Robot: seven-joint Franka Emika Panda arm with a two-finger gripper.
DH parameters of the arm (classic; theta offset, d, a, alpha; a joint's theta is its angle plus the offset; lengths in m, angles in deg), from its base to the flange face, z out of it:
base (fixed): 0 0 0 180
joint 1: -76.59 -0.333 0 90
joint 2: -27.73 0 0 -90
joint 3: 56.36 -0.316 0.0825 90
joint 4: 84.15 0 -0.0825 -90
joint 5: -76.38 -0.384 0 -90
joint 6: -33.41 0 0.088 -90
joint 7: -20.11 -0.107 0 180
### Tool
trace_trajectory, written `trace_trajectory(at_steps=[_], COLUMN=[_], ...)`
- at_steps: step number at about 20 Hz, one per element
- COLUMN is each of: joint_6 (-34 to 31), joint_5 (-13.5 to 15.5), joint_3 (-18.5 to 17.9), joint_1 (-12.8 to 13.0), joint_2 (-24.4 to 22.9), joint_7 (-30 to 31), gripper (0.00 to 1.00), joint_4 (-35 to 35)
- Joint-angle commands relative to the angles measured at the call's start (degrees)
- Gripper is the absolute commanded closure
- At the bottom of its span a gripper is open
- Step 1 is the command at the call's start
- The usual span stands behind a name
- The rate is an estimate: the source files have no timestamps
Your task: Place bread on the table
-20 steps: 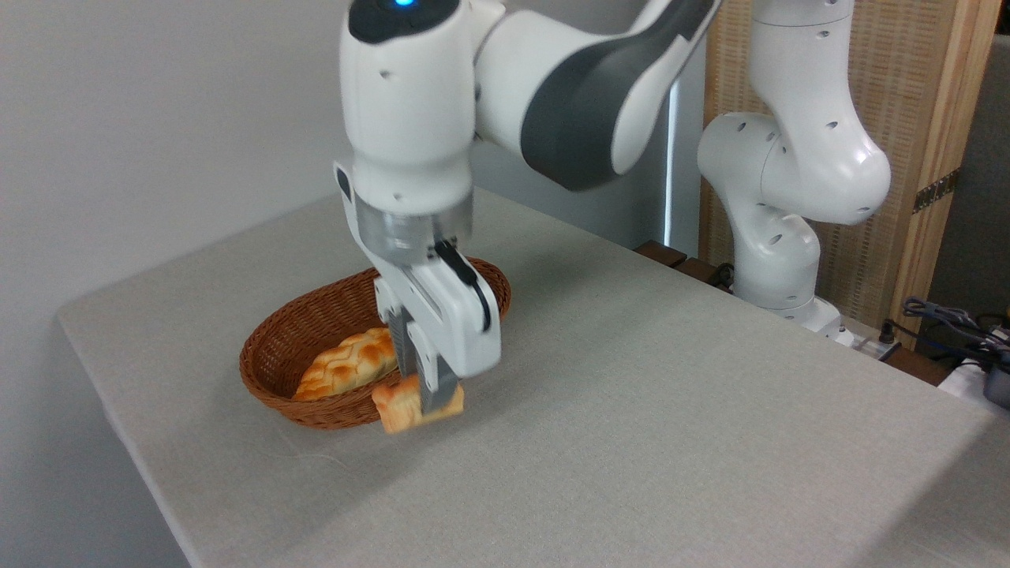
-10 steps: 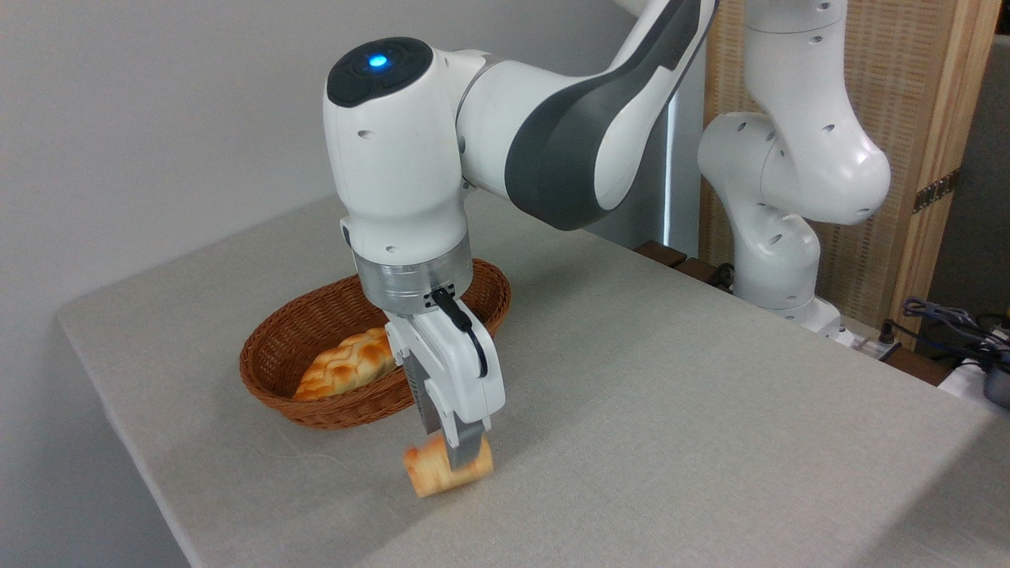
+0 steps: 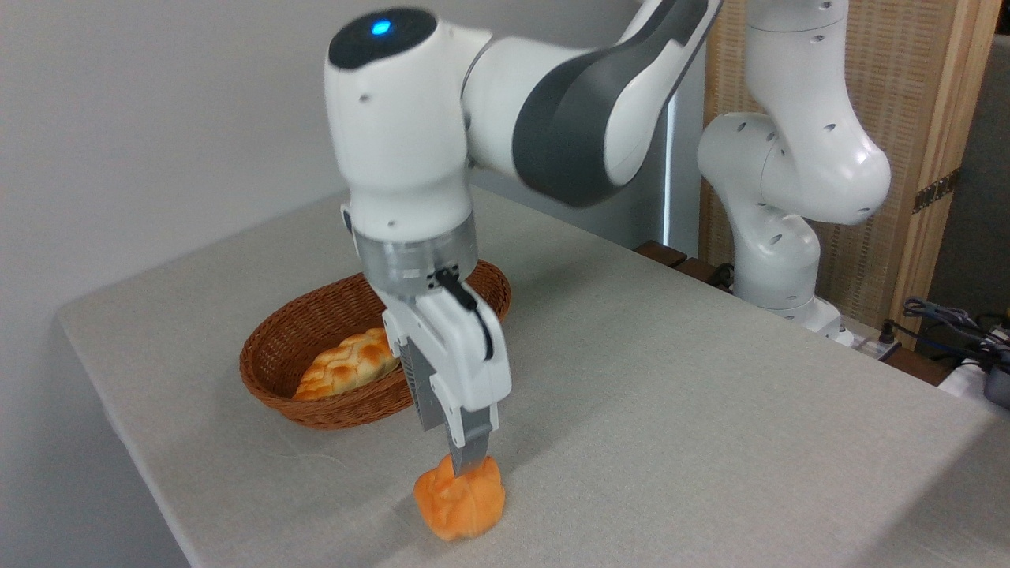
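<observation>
Releasing bread (image 3: 460, 505), tool (image 3: 467, 465) widened

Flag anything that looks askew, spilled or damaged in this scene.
Nothing stands out. The bread sits on the table under the gripper, intact; the braided loaf lies in the upright basket.

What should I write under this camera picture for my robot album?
Robot gripper releases a small orange bun onto the grey table, beside a wicker basket holding a braided loaf.
</observation>
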Motion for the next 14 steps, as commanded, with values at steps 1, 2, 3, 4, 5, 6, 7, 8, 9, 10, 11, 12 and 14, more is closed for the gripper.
trace_trajectory(at_steps=[1, 2, 3, 4, 5, 6, 7, 8, 9, 10, 11, 12, 14], joint_6=[-4.0, -6.1, -7.0, -8.8, -9.7, -9.9, -10.0, -10.0, -9.9, -9.9, -10.0, -10.5, -12.1], joint_5=[1.3, 1.5, 1.5, 1.6, 1.6, 1.6, 1.6, 1.3, 0.8, 0.2, -1.3, -3.3, -4.6], joint_3=[0.1, 1.6, 3.0, 6.0, 9.4, 10.8, 12.3, 12.6, 12.6, 11.9, 11.8, 11.9, 11.9], joint_1=[-0.4, -0.5, -0.7, -2.7, -4.6, -5.0, -5.0, -4.1, -2.3, 0.0, 0.6, 0.6, 0.6], joint_2=[-3.4, -4.7, -5.2, -6.1, -7.3, -7.8, -8.1, -8.1, -8.1, -7.9, -7.8, -7.7, -7.6], joint_7=[1.0, 1.8, 2.6, 5.4, 9.0, 10.7, 14.8, 20.5, 25.4, 26.5, 26.1, 24.8, 22.0], gripper=[0.00, 0.00, 0.00, 0.00, 0.00, 0.00, 0.00, 0.00, 0.00, 0.00, 0.00, 0.00, 0.00], joint_4=[-2.3, -3.7, -4.2, -4.6, -4.6, -4.6, -4.6, -4.7, -4.7, -4.8, -4.8, -4.8, -4.9])
